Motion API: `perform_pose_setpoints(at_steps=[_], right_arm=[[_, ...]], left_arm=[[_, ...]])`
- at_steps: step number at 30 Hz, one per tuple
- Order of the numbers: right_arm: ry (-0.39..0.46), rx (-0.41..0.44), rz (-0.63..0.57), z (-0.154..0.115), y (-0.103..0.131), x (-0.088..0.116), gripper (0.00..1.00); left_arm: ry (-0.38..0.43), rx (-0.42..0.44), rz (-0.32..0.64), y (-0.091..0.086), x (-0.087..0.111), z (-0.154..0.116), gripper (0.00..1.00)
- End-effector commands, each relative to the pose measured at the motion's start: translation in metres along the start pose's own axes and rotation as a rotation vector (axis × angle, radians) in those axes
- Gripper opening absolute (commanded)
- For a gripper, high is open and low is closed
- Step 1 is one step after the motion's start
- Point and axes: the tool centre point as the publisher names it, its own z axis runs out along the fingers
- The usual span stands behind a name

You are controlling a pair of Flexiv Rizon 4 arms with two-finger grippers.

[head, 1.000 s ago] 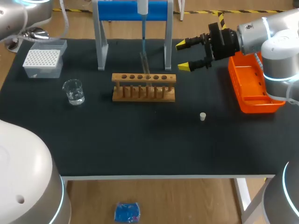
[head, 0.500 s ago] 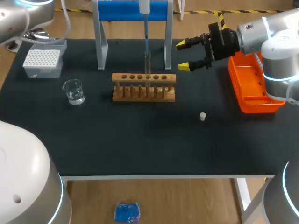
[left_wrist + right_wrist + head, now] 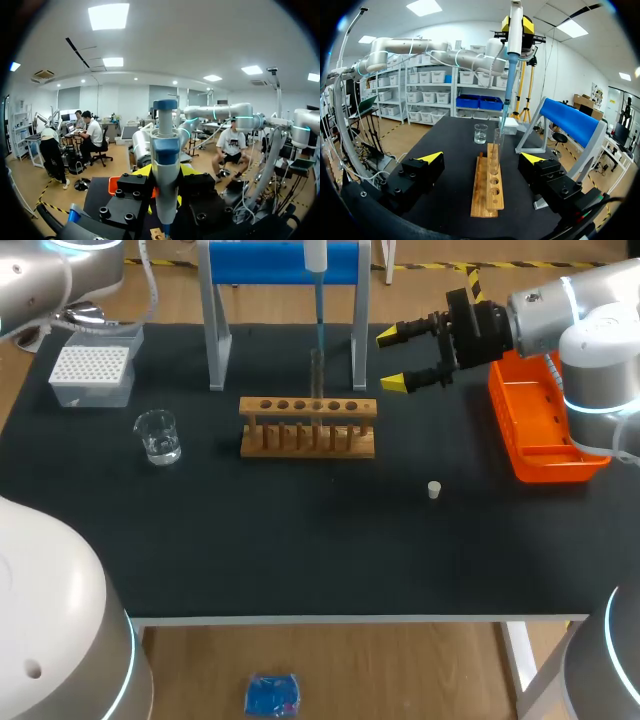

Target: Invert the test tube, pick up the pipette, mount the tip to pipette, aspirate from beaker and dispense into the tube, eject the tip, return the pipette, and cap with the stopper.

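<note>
At the table's far left a white tip box (image 3: 91, 373) sits on the black mat, and just in front of it, slightly to the right, stands a small glass beaker (image 3: 158, 436). The left arm (image 3: 50, 275) comes in from the upper left corner. The left gripper (image 3: 516, 25) shows from the right wrist view high above the rack, its yellow-tipped fingers closed from both sides on the body of the pipette (image 3: 314, 254). In the left wrist view the pipette rises straight up between those fingers. The pipette hangs upright in front of the blue-and-white stand (image 3: 250, 262). Its blue tip (image 3: 320, 320) points down, with its lower end at the mouth of the test tube (image 3: 317, 375); whether it reaches inside cannot be told. The tube stands upright in a hole near the middle of the wooden rack (image 3: 308, 427). To the right, the right gripper (image 3: 398, 359) hangs level over the mat beside the stand's right post, its fingers spread wide with nothing between them. The white stopper (image 3: 434, 490) lies on the mat in front of it, well apart from both rack and gripper. An orange tray (image 3: 540, 430) lies at the right edge.
</note>
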Motion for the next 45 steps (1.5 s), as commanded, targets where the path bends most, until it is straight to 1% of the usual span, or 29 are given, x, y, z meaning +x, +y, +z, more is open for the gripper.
perform_pose_setpoints(at_steps=[1,15,22,30,38,45], right_arm=[[0.001,0.001,0.0,0.0,0.0,0.0,1.0],[0.001,0.001,0.0,0.0,0.0,0.0,1.0],[0.001,0.001,0.0,0.0,0.0,0.0,1.0],[0.001,0.001,0.0,0.0,0.0,0.0,1.0],[0.001,0.001,0.0,0.0,0.0,0.0,1.0],[0.001,0.001,0.0,0.0,0.0,0.0,1.0]], left_arm=[[0.007,0.0,-0.004,0.001,-0.002,0.0,0.0],[-0.015,-0.034,-0.033,0.003,0.002,-0.001,0.0],[-0.043,-0.016,-0.016,0.004,0.003,-0.005,0.0],[-0.041,0.014,0.008,0.004,0.004,-0.006,0.0],[-0.034,0.012,0.002,0.008,0.004,-0.003,0.0],[-0.047,0.007,0.003,0.012,0.005,-0.003,0.0]])
